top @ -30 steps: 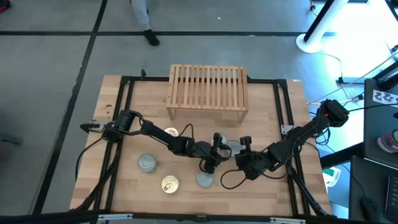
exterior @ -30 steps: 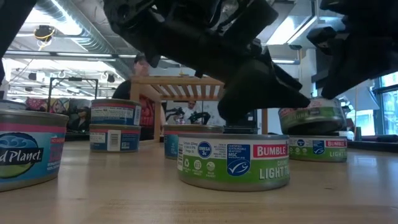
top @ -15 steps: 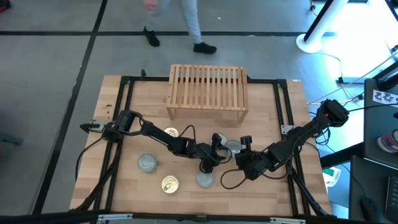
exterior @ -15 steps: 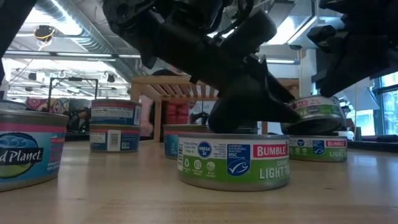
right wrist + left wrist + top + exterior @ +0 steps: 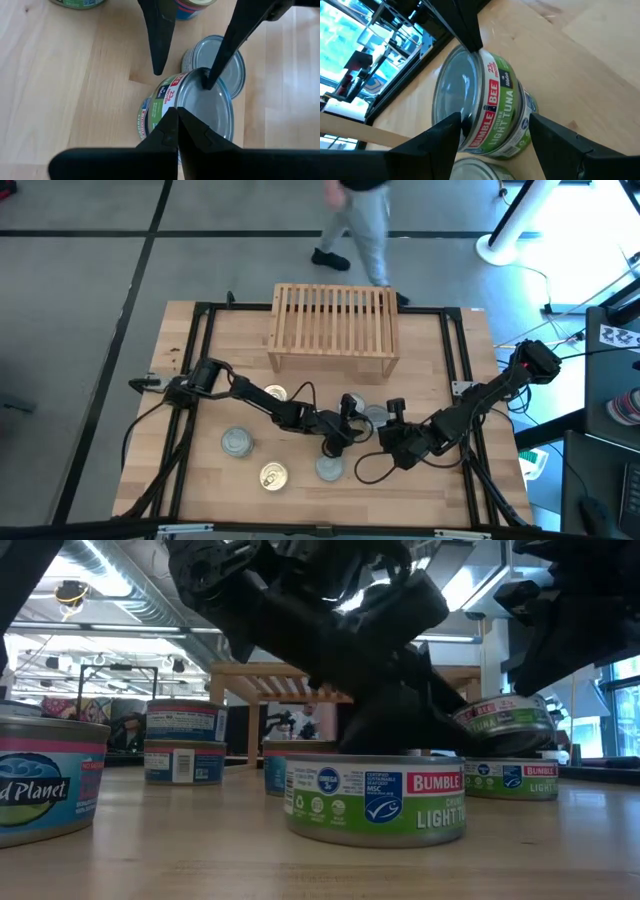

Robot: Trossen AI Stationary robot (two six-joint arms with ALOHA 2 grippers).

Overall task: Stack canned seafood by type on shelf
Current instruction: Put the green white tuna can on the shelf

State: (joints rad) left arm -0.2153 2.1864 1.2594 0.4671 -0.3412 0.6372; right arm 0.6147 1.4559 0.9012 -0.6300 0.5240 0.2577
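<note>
Straddling a tilted Bumble Bee tuna tin (image 5: 490, 107): left gripper (image 5: 492, 132), fingers wide apart. Right gripper (image 5: 177, 131) closed, empty, near it above the bench (image 5: 180, 490).

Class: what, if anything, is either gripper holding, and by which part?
Nothing clearly. The left gripper's open fingers straddle the tilted green-label tin, one touching its lid rim; the right gripper is shut, empty.

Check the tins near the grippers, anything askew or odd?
Yes. One green-label tin sits tilted on top of another green-label tin instead of flat, right of table centre. The left gripper straddles the tilted tin with its fingers apart; the right gripper, shut, is close beside it. Nothing is spilled.
</note>
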